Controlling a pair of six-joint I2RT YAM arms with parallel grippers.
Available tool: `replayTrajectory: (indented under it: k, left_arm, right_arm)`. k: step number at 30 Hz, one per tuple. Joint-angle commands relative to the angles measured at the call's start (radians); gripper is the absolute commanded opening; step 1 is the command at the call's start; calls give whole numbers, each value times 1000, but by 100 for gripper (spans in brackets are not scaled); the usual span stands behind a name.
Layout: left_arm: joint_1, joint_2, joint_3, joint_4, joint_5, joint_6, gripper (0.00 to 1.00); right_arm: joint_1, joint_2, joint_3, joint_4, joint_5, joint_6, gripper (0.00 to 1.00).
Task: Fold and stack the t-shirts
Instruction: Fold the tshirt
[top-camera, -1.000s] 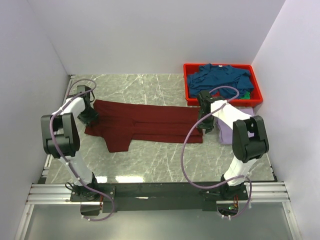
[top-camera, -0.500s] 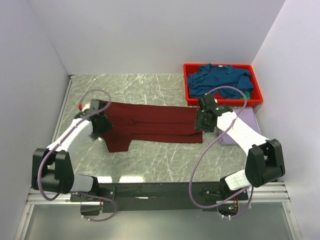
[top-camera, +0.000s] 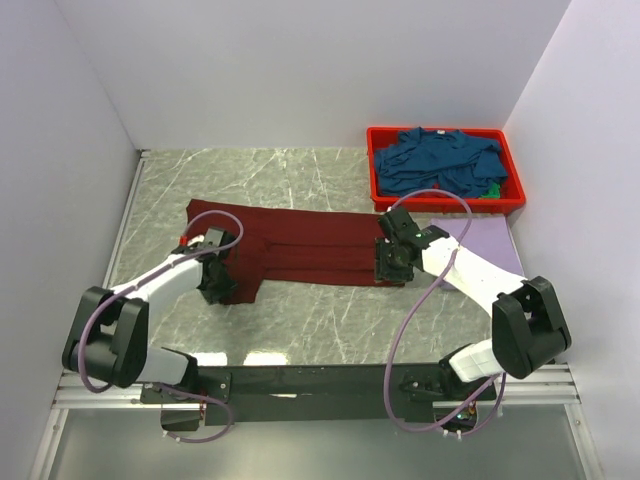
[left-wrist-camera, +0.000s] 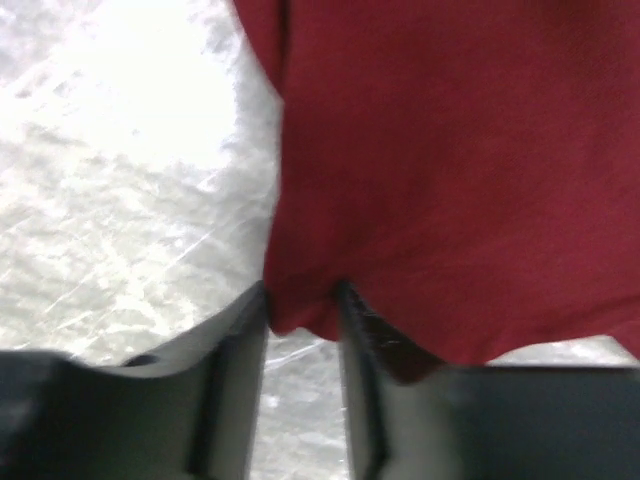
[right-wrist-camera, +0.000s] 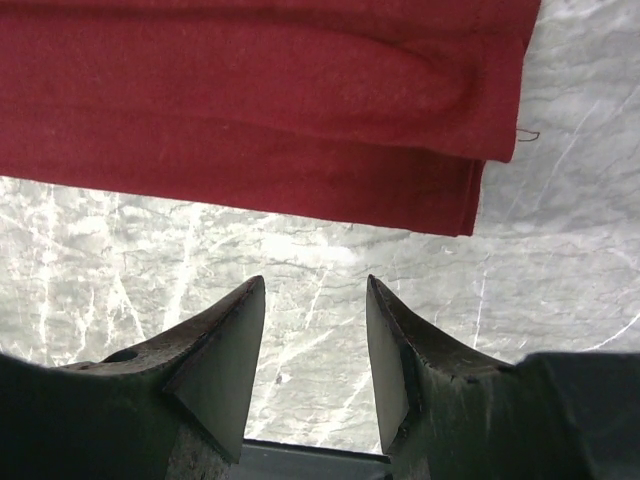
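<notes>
The dark maroon t-shirt (top-camera: 300, 245) lies flat across the middle of the marble table. My left gripper (top-camera: 216, 283) is at the near edge of its left part. In the left wrist view the gripper (left-wrist-camera: 302, 300) is open a little, with the hem of the shirt (left-wrist-camera: 450, 150) between the fingertips. My right gripper (top-camera: 390, 265) is at the shirt's near right corner. In the right wrist view it (right-wrist-camera: 315, 285) is open and empty over bare marble, just short of the shirt's edge (right-wrist-camera: 250, 80). A pale lavender t-shirt (top-camera: 490, 243) lies at the right. Teal-blue t-shirts (top-camera: 440, 160) are piled in the bin.
The red plastic bin (top-camera: 371, 165) stands at the back right, against the wall. White walls close in the table on the left, back and right. A black rail (top-camera: 320, 380) with the arm bases runs along the near edge.
My left gripper has swung from the shirt's far left end to its near edge. My right gripper has moved a little left, to the maroon shirt's near right corner.
</notes>
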Motion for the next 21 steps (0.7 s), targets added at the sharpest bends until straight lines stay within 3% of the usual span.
replayTrajectory:
  k: [1, 2, 3, 8, 12, 19, 21]
  left_arm:
    - [-18, 41, 45, 27, -24, -18, 29]
    - [-25, 43, 63, 13, -34, -16, 10]
    - [-29, 40, 83, -25, -69, -13, 1]
    - [-30, 58, 287, -119, -205, 34, 1]
    - [-30, 165, 454, -101, -261, 116, 0]
    - [-30, 432, 779, -20, -305, 300, 16]
    - [-30, 518, 844, -21, -324, 324, 30]
  right_arm:
    - [12, -30, -6, 23, -7, -4, 52]
    - [14, -33, -6, 20, -3, -7, 52]
    - [17, -33, -2, 14, 1, -13, 51]
    - [23, -42, 18, 0, 41, -21, 51]
    - [23, -25, 38, 3, 56, -33, 51]
    - [25, 54, 124, 26, 72, -53, 51]
    - [25, 84, 156, 38, 69, -59, 51]
